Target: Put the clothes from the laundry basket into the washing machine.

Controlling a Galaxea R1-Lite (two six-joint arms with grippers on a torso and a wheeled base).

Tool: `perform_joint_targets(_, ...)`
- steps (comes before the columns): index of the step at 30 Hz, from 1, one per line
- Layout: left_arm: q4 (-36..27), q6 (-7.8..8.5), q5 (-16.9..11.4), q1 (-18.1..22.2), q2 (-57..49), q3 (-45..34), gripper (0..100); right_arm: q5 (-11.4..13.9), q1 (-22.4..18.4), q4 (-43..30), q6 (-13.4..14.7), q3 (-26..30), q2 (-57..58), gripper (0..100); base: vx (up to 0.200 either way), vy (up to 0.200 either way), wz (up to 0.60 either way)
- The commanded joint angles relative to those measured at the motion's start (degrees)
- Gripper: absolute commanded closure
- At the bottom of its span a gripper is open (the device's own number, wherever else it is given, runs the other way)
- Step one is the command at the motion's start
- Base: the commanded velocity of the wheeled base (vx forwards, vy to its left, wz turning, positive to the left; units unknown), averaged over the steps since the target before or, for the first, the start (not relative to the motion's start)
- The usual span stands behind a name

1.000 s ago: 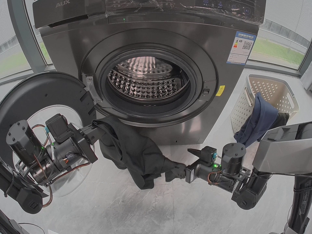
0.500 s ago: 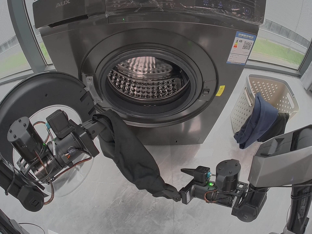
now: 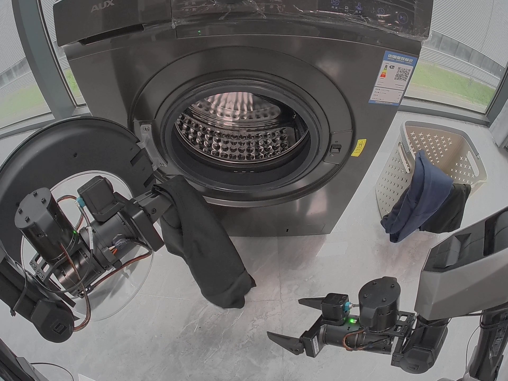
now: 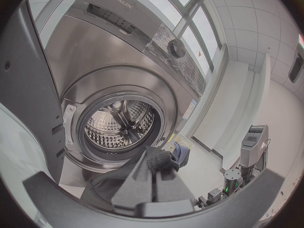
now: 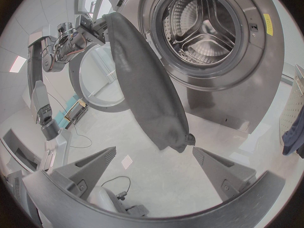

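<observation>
left end effector [image 3: 154, 203] grips hanging dark garment [image 3: 206, 247]; right end effector [image 3: 284, 318] spread wide.

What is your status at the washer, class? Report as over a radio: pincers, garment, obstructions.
Left pincer shut on dark garment, hanging below the open drum. Right pincer open, empty, low. Drum mouth unobstructed.

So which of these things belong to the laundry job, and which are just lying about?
Job: dark garment, clamped in the left gripper; open right gripper; washing machine with its door open; laundry basket with a blue garment and a black garment draped over its rim.
Lying about: paper slip and cable on the floor.
</observation>
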State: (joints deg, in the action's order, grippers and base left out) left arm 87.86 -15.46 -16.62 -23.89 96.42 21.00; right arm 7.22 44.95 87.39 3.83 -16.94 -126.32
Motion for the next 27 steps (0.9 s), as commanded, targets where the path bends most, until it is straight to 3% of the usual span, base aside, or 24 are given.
perform_joint_targets(1, 0.0, -0.01, 0.1, -0.3, 0.6, 0.0, 100, -0.1, -0.1, 0.1, 0.0, 0.8, 1.9, 0, 0.0, 0.0, 0.0)
perform_joint_targets(3, 0.0, -0.01, 0.1, -0.5, 0.6, 0.0, 100, -0.1, 0.0, 0.1, 0.0, -0.8, 1.9, 0, 0.0, 0.0, 0.0)
perform_joint_targets(4, 0.0, -0.01, 0.1, -0.5, 0.6, -0.1, 100, -0.2, 0.6, 0.0, 0.0, -5.3, 1.5, 0, 0.0, 0.0, 0.0)
perform_joint_targets(12, 0.1, 0.08, 0.3, -0.5, 0.6, -0.1, 100, 0.5, 5.5, -1.1, 0.0, -20.0, -1.7, 0, 0.0, 0.0, 0.0)
perform_joint_targets(20, 0.1, 0.08, 0.3, -0.5, 0.6, -0.1, 100, 0.7, 7.5, -2.1, 1.0, -29.5, -6.9, 0, 0.0, 0.0, 0.0)
perform_joint_targets(27, 0.2, 0.08, 0.3, -0.5, 0.8, -0.1, 100, 0.6, 7.6, -7.8, 2.7, -37.7, -8.2, 0, 0.0, 0.0, 0.0)
